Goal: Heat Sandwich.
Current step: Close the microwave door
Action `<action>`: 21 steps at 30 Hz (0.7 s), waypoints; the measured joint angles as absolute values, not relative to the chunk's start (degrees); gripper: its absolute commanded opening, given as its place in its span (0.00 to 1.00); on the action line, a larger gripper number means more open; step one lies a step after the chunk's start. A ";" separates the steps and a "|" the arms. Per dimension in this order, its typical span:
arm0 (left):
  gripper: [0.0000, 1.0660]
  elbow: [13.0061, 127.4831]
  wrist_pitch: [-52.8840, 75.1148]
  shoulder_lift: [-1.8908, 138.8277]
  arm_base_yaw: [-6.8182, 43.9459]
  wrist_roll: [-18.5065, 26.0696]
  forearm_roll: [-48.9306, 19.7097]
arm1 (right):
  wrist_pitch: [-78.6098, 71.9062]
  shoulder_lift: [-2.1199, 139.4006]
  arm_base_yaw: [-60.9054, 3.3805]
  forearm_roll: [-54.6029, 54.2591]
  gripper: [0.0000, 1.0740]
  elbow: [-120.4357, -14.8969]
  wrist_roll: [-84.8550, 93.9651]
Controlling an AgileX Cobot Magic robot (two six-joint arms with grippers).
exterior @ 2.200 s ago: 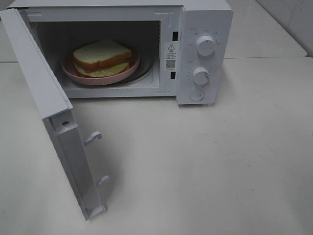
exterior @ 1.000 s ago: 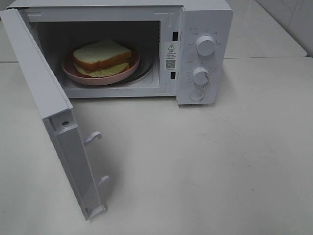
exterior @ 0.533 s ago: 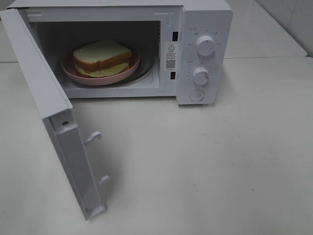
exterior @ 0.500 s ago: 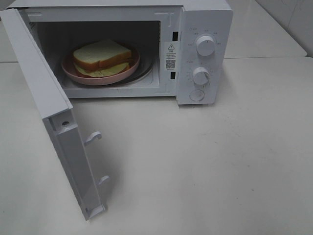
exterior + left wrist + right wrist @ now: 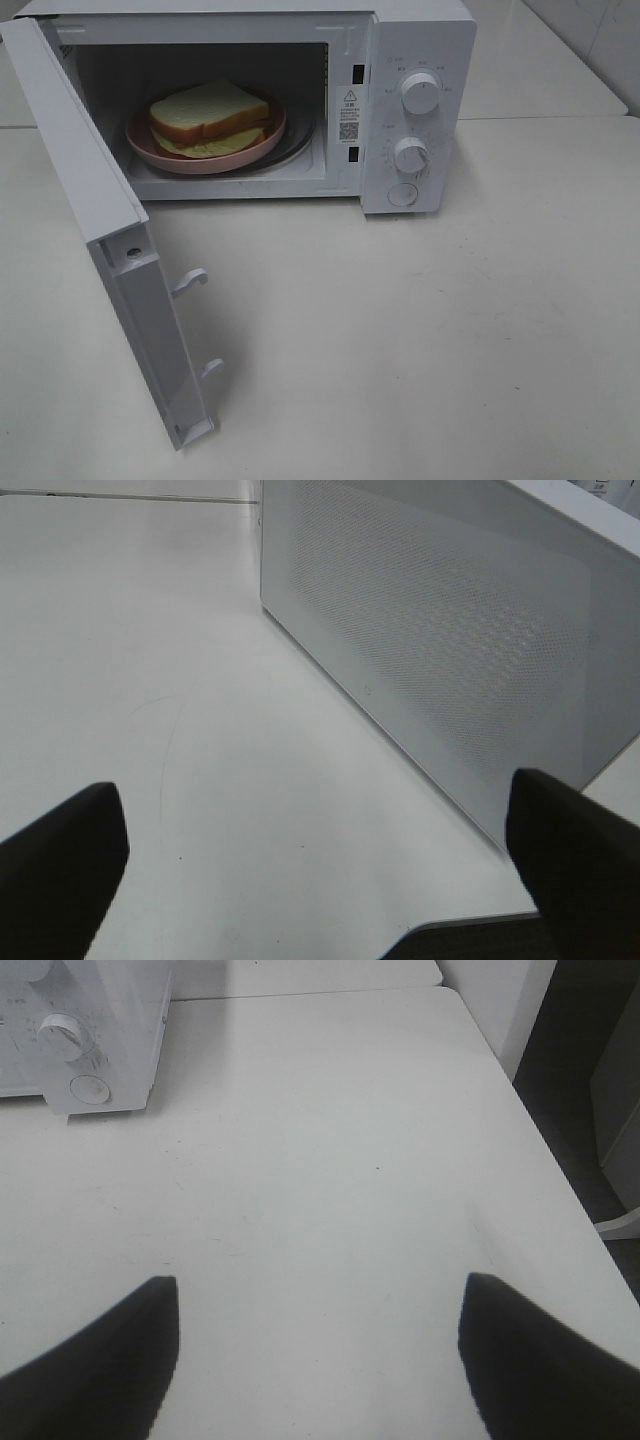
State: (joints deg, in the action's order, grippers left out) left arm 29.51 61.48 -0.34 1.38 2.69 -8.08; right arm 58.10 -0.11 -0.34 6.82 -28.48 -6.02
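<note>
White worktop (image 5: 450, 330) carries a microwave (image 5: 450, 60), its door (image 5: 78, 150) standing open — the sandwich (image 5: 208, 112) sits inside on a pink plate (image 5: 200, 165). Left claw (image 5: 315, 810) gapes wide near the door, right claw (image 5: 318, 1290) spreads wide over bare worktop — both hold nothing.

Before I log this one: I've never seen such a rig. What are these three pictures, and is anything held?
A two-armed robot works at a white table. The high camera looks down on a microwave with its door swung open; inside, the sandwich sits on a pink plate. The other two pictures come from cameras on the wrists: the dark shapes at the edges belong to the left gripper and the right gripper. Both are open and hold nothing.
</note>
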 measured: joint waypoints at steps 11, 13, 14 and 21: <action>0.91 29.51 61.48 -0.34 1.38 2.69 -8.08 | 58.10 -0.11 -0.34 6.82 0.71 -28.48 -6.02; 0.91 29.51 61.48 -0.34 1.38 2.69 -8.25 | 58.10 -0.11 -0.34 6.82 0.71 -28.48 -6.02; 0.91 29.51 61.48 -0.34 1.38 2.69 -8.48 | 58.10 -0.11 -0.34 6.82 0.71 -28.48 -6.02; 0.91 29.51 61.48 -0.34 1.38 2.69 -8.94 | 58.10 -0.11 -0.34 6.82 0.71 -28.48 -6.02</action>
State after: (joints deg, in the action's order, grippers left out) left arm 29.51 61.48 -0.34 1.38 2.69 -8.94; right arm 58.10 -0.11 -0.34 6.82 -28.48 -6.02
